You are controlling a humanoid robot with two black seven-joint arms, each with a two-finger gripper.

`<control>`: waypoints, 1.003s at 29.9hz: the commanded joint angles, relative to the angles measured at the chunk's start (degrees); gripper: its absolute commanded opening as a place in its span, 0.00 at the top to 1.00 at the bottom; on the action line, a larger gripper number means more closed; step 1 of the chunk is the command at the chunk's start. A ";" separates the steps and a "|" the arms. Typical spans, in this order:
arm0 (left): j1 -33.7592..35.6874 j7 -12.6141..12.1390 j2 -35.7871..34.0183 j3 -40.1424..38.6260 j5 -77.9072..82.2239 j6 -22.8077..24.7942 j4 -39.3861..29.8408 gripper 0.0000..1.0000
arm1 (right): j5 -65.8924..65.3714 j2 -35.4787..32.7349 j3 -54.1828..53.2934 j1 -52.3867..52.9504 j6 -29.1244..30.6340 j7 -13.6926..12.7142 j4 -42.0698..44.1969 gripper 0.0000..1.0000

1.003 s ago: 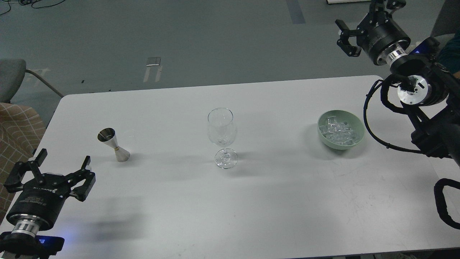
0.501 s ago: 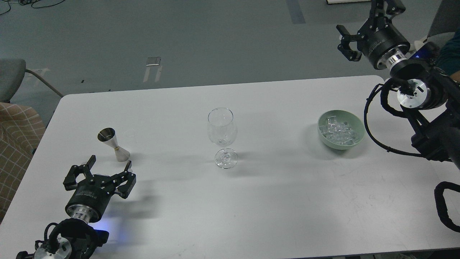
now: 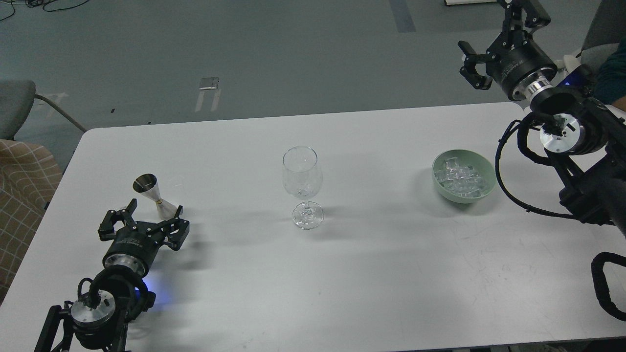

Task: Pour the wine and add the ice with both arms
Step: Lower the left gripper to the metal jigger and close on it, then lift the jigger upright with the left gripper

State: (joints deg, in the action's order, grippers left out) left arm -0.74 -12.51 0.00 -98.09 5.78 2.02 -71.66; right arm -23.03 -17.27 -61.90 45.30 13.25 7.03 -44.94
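Note:
A clear stemmed wine glass [image 3: 302, 186] stands upright and empty at the table's middle. A steel jigger [image 3: 154, 197] stands at the left. A green bowl [image 3: 484, 168] at the right holds heaped clear ice cubes [image 3: 460, 178]. My left gripper [image 3: 145, 221] is open, low over the table just in front of the jigger's base, its fingers on either side of it, not closed on it. My right gripper [image 3: 496, 36] is open and empty, raised beyond the table's far right corner, well above and behind the bowl.
The white table [image 3: 381, 274] has a rounded far right corner near my right arm. A grey chair [image 3: 14, 105] and a checked cloth [image 3: 22, 195] stand off the table's left edge. A person's sleeve [image 3: 611, 78] shows at the far right.
My left gripper has moved forward and right, from the table's near left edge up to the jigger's base. My right gripper has shifted slightly. The glass, jigger and bowl have not moved.

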 commanded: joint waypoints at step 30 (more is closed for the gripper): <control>7.42 3.81 0.00 0.36 2.74 0.09 8.99 0.47 | 0.00 -0.22 -0.06 -1.00 -1.29 0.00 -1.20 0.00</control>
State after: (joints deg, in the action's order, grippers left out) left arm 6.44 -8.87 0.00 -97.81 7.85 2.02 -63.22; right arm -23.03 -17.59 -61.88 44.59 12.04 7.03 -46.10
